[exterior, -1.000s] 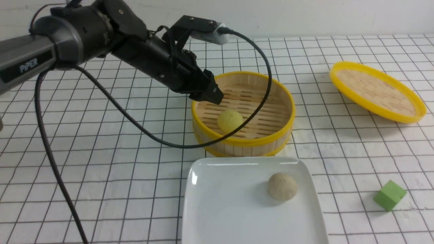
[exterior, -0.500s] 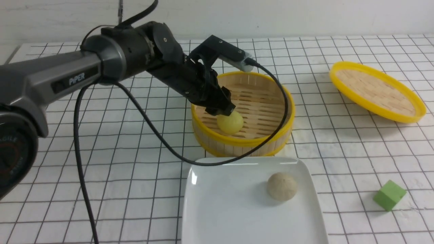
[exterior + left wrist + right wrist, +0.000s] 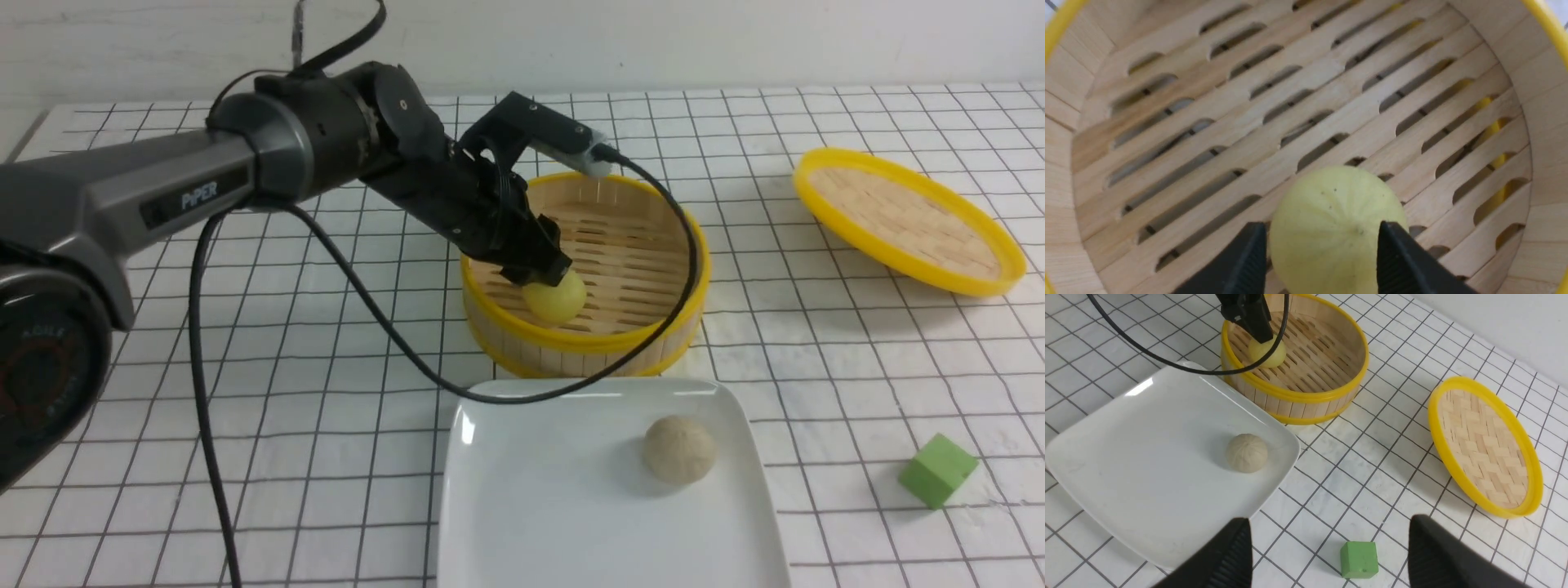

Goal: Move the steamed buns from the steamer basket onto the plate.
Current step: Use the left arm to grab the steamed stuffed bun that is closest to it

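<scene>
The pale yellow bun (image 3: 557, 298) sits on the slatted floor of the steamer basket (image 3: 588, 343), near its front-left wall. My left gripper (image 3: 543, 269) reaches down into the basket, open, with one finger on each side of the bun (image 3: 1335, 224); the left gripper (image 3: 1322, 226) jaws stand close to its sides. The beige-white bun (image 3: 679, 449) rests on the white plate (image 3: 555, 506), right of its middle. My right gripper (image 3: 1327, 520) is open and empty, high above the table beside the plate (image 3: 1147, 457); it does not show in the front view.
A shallow woven lid (image 3: 906, 219) with a yellow rim lies tilted at the back right. A green cube (image 3: 937, 469) sits on the checked cloth right of the plate. The left arm's black cable hangs over the basket's front rim.
My left arm has swung in and lowered its gripper into the basket, from above the rim down around the yellow bun. Both buns stay in place.
</scene>
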`<state>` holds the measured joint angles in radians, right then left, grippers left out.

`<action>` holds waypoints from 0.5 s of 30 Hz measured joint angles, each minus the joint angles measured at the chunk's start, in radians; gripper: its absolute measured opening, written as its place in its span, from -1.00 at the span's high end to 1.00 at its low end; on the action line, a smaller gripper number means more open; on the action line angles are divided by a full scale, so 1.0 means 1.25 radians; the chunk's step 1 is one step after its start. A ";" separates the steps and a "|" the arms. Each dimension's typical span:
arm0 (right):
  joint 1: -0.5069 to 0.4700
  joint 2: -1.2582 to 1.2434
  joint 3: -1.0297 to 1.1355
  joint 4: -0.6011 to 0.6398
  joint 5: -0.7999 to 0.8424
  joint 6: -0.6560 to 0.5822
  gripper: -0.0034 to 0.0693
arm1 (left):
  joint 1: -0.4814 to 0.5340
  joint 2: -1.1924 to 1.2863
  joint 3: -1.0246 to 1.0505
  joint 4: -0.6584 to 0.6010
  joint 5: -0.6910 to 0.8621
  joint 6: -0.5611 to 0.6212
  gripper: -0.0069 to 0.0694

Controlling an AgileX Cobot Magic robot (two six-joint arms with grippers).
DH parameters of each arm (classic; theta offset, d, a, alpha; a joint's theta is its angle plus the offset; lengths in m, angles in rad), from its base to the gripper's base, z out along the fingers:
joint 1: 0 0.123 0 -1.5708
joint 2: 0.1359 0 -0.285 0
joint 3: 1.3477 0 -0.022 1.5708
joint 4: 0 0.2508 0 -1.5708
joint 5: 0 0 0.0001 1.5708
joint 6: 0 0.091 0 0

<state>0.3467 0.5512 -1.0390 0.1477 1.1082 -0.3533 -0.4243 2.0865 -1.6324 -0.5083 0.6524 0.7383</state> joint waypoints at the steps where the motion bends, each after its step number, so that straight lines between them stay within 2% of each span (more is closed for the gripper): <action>1: 0.000 0.000 0.000 0.000 0.000 0.000 -0.47 | 0.000 0.007 0.000 0.000 0.004 0.000 -0.20; 9: 0.000 0.000 0.000 0.000 0.003 0.000 -0.47 | 0.000 0.033 -0.002 -0.019 0.005 0.000 -0.15; 11: 0.000 0.000 0.000 0.000 0.003 0.000 -0.47 | 0.000 0.037 -0.003 -0.022 0.003 0.000 0.03; 12: 0.000 0.000 0.000 0.000 0.003 0.000 -0.47 | 0.000 0.037 -0.003 -0.022 0.003 0.000 0.03; 14: 0.000 0.000 0.000 0.000 0.003 0.000 -0.47 | 0.000 0.037 -0.004 -0.027 -0.003 0.000 0.48; 15: 0.000 0.000 0.000 0.000 0.003 0.000 -0.46 | 0.000 0.036 -0.004 -0.029 -0.005 0.000 0.59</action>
<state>0.3467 0.5512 -1.0390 0.1477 1.1125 -0.3533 -0.4243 2.1319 -1.6378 -0.5447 0.6464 0.7381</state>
